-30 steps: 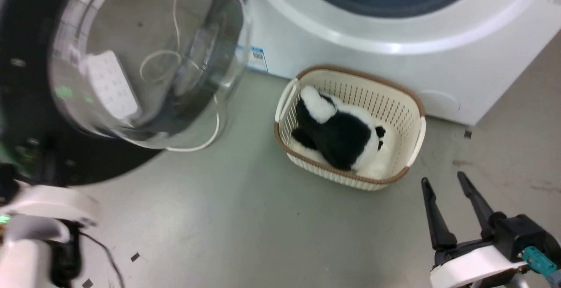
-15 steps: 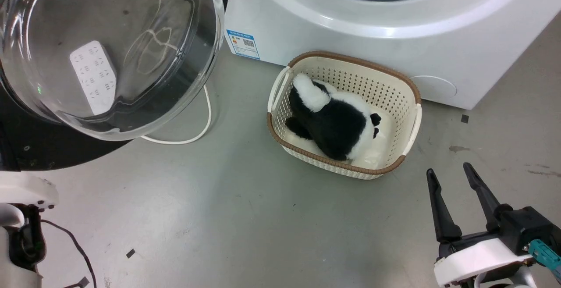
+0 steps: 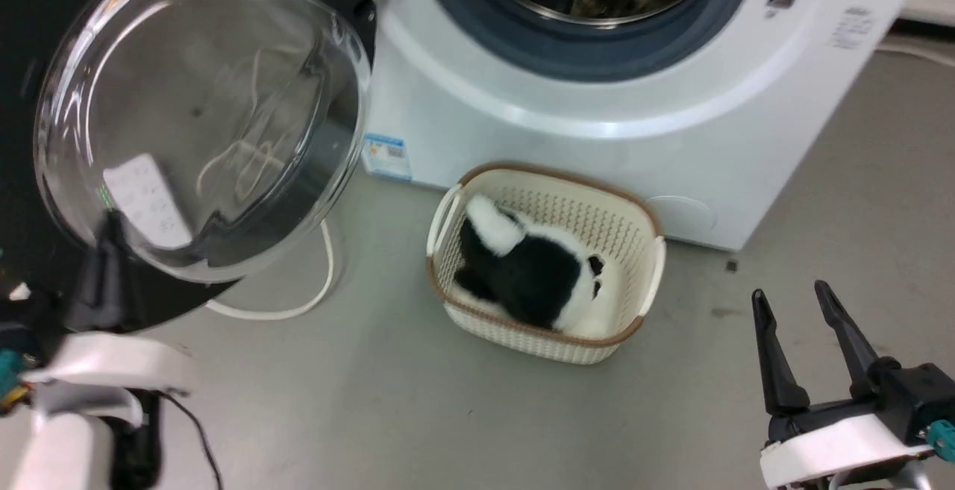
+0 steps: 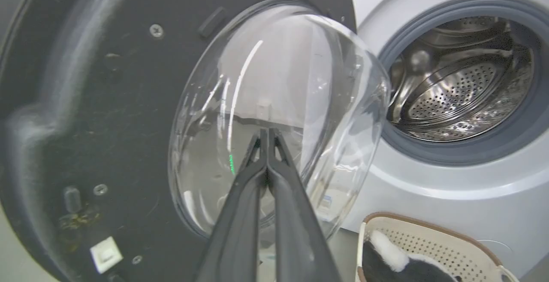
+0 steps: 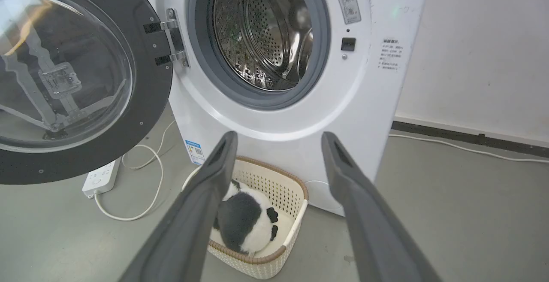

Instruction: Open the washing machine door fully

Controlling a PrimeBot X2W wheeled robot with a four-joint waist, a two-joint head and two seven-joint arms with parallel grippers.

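Washing machine door (image 5: 68, 80) hangs swung out on its hinge to the left of the white washing machine (image 5: 279, 123), with the steel drum (image 5: 261, 28) exposed. On the grey floor (image 3: 418, 400) just in front of the machine sits a cream basket (image 3: 548, 171) holding a black-and-white plush toy (image 3: 522, 274). Left gripper (image 4: 266, 132), jaws clenched on nothing, points at the door's glass bowl; whether it touches cannot be told. Right gripper (image 3: 789, 290), jaws released, hovers over the floor to the right of the basket.
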